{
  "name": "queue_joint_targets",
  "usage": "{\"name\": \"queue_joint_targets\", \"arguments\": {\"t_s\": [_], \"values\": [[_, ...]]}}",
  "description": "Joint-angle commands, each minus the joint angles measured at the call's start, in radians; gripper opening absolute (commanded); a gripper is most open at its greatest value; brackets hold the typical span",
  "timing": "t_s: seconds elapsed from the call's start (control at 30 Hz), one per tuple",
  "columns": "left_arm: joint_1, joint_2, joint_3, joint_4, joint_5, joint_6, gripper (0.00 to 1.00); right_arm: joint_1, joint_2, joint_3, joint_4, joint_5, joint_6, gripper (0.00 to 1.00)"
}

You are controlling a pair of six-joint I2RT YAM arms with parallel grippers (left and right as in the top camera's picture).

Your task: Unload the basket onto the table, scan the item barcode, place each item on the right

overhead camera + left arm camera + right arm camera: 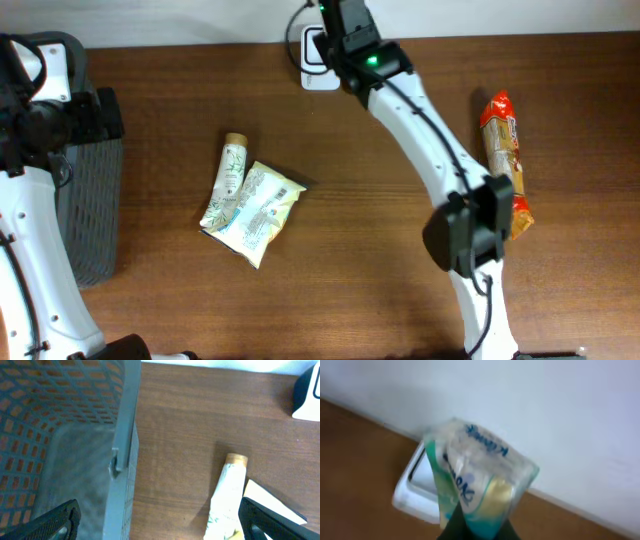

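Wood tabletop [380, 300], white wall [560, 410] behind. R arm [430, 140] reaches to top centre of overhead frame. The right gripper [479, 531] is pinched tight on the bottom edge of the tissue pack [480, 477], clear/teal wrapper w/ blue lettering. Pack stands up from the fingers at bottom centre of wrist view, tilted, overlapping the white scanner [415, 487], which sits lower left behind it by the wall. Pack touching scanner or not: can't tell. In overhead the pack is hidden under the arm. Left gripper [160, 527] spread wide, nothing btwn fingers, above the edge of grey mesh basket [60, 435] at frame left. Mid-tabletop: tube [232, 172] touching a pale pouch [260, 212]. Snack bar [505, 160] far right, partly under R arm.
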State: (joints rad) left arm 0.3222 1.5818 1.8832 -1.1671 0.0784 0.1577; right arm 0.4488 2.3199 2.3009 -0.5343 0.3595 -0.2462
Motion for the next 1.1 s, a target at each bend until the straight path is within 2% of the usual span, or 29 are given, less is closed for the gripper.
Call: {"name": "queue_joint_targets", "arguments": {"t_s": [0.0, 0.03, 0.1, 0.23, 0.5, 0.6, 0.67, 0.77, 0.83, 0.87, 0.9, 0.93, 1.0, 1.07], "values": [[0.003, -0.008, 0.013, 0.003, 0.011, 0.013, 0.99, 0.010, 0.130, 0.011, 0.257, 0.071, -0.371, 0.04], [0.003, -0.008, 0.013, 0.003, 0.011, 0.013, 0.99, 0.010, 0.190, 0.010, 0.343, 0.071, -0.518, 0.04], [0.003, -0.008, 0.013, 0.003, 0.010, 0.013, 0.99, 0.007, 0.254, 0.010, 0.395, 0.071, -0.645, 0.04], [0.003, -0.008, 0.013, 0.003, 0.011, 0.013, 0.99, -0.001, 0.331, 0.010, 0.401, 0.072, -0.796, 0.04], [0.003, -0.008, 0.013, 0.003, 0.011, 0.013, 0.99, 0.017, 0.323, 0.010, 0.400, 0.150, -0.801, 0.04], [0.003, -0.008, 0.013, 0.003, 0.011, 0.013, 0.99, 0.018, 0.269, 0.010, 0.399, 0.189, -0.801, 0.04], [0.003, -0.008, 0.013, 0.003, 0.011, 0.013, 0.99, 0.018, 0.211, 0.010, 0.263, 0.225, -0.799, 0.04], [0.003, -0.008, 0.013, 0.003, 0.010, 0.013, 0.99, 0.029, 0.043, 0.010, -0.045, 0.186, -0.474, 0.04], [0.003, -0.008, 0.013, 0.003, 0.011, 0.013, 0.99, 0.014, -0.124, 0.010, -0.327, 0.088, -0.129, 0.04], [0.003, -0.008, 0.013, 0.003, 0.011, 0.013, 0.99, -0.016, -0.199, 0.010, -0.523, 0.088, 0.120, 0.04], [0.003, -0.008, 0.013, 0.003, 0.011, 0.013, 0.99, -0.044, -0.227, 0.010, -0.657, 0.088, 0.256, 0.04], [0.003, -0.008, 0.013, 0.003, 0.011, 0.013, 0.99, -0.102, -0.238, 0.010, -0.859, 0.088, 0.388, 0.04], [0.003, -0.008, 0.013, 0.003, 0.011, 0.013, 0.99, -0.209, -0.220, -0.039, -1.026, 0.071, 0.504, 0.04], [0.003, -0.008, 0.013, 0.003, 0.011, 0.013, 0.99, -0.326, -0.219, -0.191, -1.017, -0.050, 0.517, 0.04]]}}
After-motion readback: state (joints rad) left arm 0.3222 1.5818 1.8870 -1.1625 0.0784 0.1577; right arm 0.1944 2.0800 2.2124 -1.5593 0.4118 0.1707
